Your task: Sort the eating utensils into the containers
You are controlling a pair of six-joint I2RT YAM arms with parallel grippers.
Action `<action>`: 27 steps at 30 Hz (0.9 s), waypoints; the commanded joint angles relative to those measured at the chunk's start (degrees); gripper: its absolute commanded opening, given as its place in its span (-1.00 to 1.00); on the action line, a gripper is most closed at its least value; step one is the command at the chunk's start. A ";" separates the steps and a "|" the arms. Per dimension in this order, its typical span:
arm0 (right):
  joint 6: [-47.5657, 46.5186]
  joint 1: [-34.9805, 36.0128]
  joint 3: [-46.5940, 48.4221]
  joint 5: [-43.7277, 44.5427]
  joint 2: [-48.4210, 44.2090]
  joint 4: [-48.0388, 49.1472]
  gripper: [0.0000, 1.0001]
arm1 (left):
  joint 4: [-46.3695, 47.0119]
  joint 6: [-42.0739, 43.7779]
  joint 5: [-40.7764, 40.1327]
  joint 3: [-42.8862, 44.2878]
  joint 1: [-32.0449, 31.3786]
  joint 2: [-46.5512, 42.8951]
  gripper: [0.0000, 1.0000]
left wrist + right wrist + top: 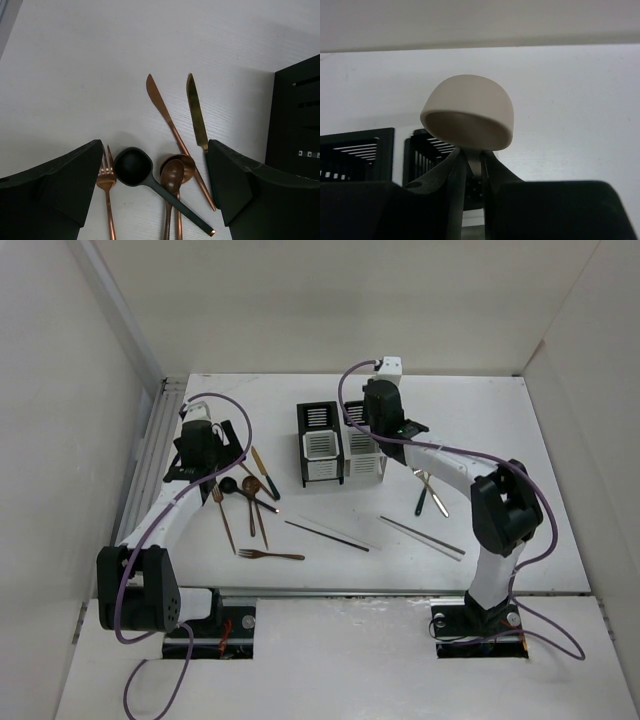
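Between the black fingers of your right gripper [470, 167] sits the thin handle of a cream matte spoon [467, 110] with a deep round bowl. It is pinched tight, bowl uppermost and tipped toward the camera, and the rest of the handle is hidden by the fingers. Beyond it, lower in the wrist view, stands a pair of separate rectangular caddies [320, 473], black slotted frames with white slotted lower panels. From above, the gripper hangs over the rear of the right-hand one and covers that part.

Your left gripper [155, 157] is spread wide and holds nothing. Its textured black fingers [55, 190] flank a cluster on the white table [75, 75]:
- a copper fork [106, 175] just beside the left finger
- a matte black spoon [132, 166] with a squarish bowl
- two overlapping glossy copper spoons [175, 172]
- a slim copper knife [160, 105] crossing them
- a gold knife [196, 112] near the right finger

The handles of the fork and the copper spoons run off the bottom edge. These fingers do not touch the table.

Farther out lie a second copper fork [270, 555], dark chopsticks [327, 535], silver chopsticks [422, 536] and two crossed utensils [430, 490] too small to identify
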 commanded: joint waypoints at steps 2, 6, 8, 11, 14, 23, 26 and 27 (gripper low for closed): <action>7.11 0.31 -0.13 10.44 -0.35 -1.89 -1.00 | 1.11 0.45 -1.23 -0.57 -0.18 -1.66 0.67; 11.06 0.31 0.48 14.41 0.18 -8.13 -1.00 | 1.11 0.45 -1.23 -0.57 -0.18 -1.66 0.67; 15.19 0.31 1.97 15.81 1.31 -14.44 -1.00 | 1.11 0.45 -1.23 -0.57 -0.18 -1.66 0.67; 19.84 0.84 5.40 16.44 2.63 -23.15 -1.00 | 1.11 0.45 -1.23 -0.57 -0.18 -1.66 0.67; 21.35 0.84 6.72 16.44 2.64 -26.94 -1.00 | 1.11 0.45 -1.23 -0.57 -0.18 -1.66 0.67; 13.37 1.36 2.60 13.20 0.36 -15.99 -1.00 | 1.11 0.45 -1.23 -0.57 -0.18 -1.66 0.67; 8.79 0.76 4.08 8.73 2.37 -11.66 -1.00 | 1.11 0.98 -1.23 -0.57 -0.18 -1.14 0.67; 8.79 -0.21 4.96 7.31 3.07 -11.66 -1.00 | 1.11 0.98 -1.23 -0.57 -0.18 -1.14 0.67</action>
